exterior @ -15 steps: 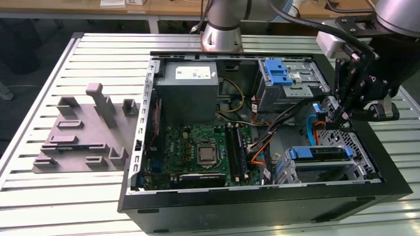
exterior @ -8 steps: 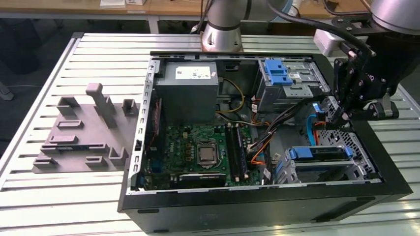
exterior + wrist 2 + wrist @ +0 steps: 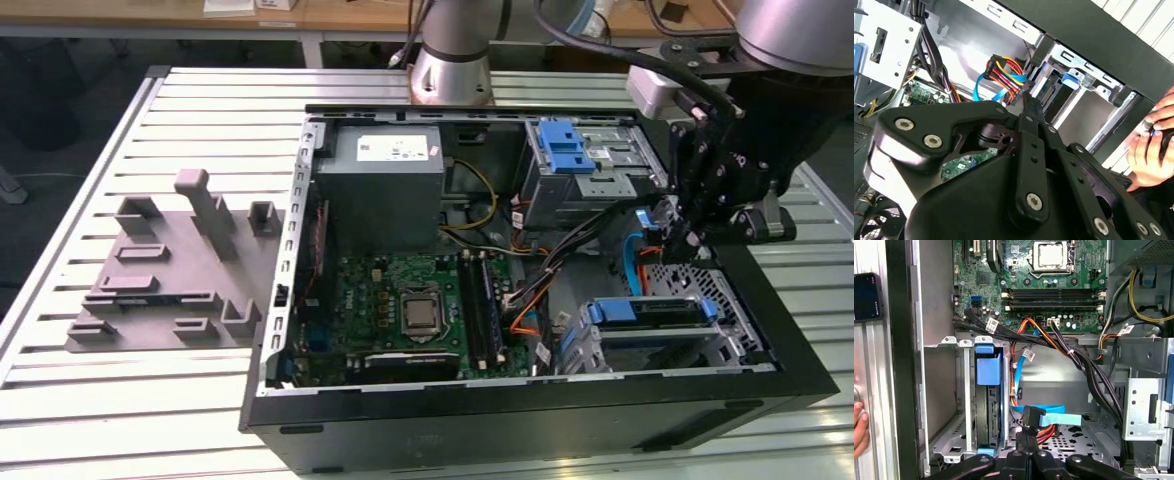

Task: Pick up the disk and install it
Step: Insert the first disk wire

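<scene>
- Looking down in the exterior view, the open computer case (image 3: 534,300) lies on the slatted metal surface (image 3: 80,200), motherboard (image 3: 400,310) facing up. The gripper (image 3: 678,252) hangs inside the case at the exterior view's right, just above the lower drive cage (image 3: 667,335). The disk (image 3: 647,312) sits in that cage, blue carrier frame showing on top. Higher up is the silver cage with a blue latch (image 3: 581,160), and the grey power supply box (image 3: 387,190) is to its left in this view. A grey moulded fixture (image 3: 174,265) rests on the surface, right beside the case.
- Over to the second wrist view: the black gripper (image 3: 1029,102) has its fingers drawn together to a narrow point, tips just beside a bundle of coloured cables (image 3: 1006,77) and a blue ribbon cable (image 3: 984,87). The disk (image 3: 1056,85) is seated in its bay just beyond, blue tab visible. A person's hand (image 3: 1154,137) rests outside the case wall.
- And the first wrist view: the gripper (image 3: 1026,432) is shut just beside a black cable connector (image 3: 1030,417) with a light blue flat cable (image 3: 1064,417) trailing off it. The disk (image 3: 988,400) stands on edge in the cage beside it, near but apart. Fingertips (image 3: 860,427) and a phone (image 3: 866,297) lie outside the case.
</scene>
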Available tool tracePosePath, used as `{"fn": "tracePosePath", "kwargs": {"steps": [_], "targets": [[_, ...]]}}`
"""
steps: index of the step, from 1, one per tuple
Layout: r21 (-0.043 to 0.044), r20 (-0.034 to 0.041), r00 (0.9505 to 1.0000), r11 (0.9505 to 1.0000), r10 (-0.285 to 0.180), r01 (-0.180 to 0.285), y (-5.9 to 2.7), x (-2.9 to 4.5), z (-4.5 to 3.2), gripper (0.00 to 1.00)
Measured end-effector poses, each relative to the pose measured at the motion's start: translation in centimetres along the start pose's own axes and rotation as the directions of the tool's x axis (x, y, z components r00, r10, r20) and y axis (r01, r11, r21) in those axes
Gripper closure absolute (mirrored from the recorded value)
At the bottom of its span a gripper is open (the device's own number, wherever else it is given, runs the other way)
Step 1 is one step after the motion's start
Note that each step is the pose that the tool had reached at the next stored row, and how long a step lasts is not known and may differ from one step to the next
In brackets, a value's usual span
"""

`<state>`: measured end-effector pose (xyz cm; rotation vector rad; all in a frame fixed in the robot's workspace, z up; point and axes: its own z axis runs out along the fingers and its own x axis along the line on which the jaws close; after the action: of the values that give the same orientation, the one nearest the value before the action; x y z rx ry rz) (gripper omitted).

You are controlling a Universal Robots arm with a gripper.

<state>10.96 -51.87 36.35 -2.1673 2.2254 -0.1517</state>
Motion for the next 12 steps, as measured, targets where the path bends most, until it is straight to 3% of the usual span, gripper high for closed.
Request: {"fn": "tracePosePath", "kwargs": {"steps": [2, 6, 7, 8, 12], "targets": [[0.0018, 0.0, 1.0, 1.0, 0.0, 0.0, 0.09, -0.08, 0.02, 0.83], [0.0036, -0.001, 1.0, 1.0, 0.0, 0.0, 0.14, -0.42, 0.06, 0.82], [0.0037, -0.0026, 1.0, 1.0, 0.0, 0.0, 0.15, -0.49, 0.1, 0.82], [0.0039, -0.0049, 1.0, 1.0, 0.0, 0.0, 0.15, -0.55, 0.14, 0.75], [0.0057, -0.0147, 0.9999, 1.0, -0.001, 0.001, 0.18, -0.65, 0.38, 0.75]]}}
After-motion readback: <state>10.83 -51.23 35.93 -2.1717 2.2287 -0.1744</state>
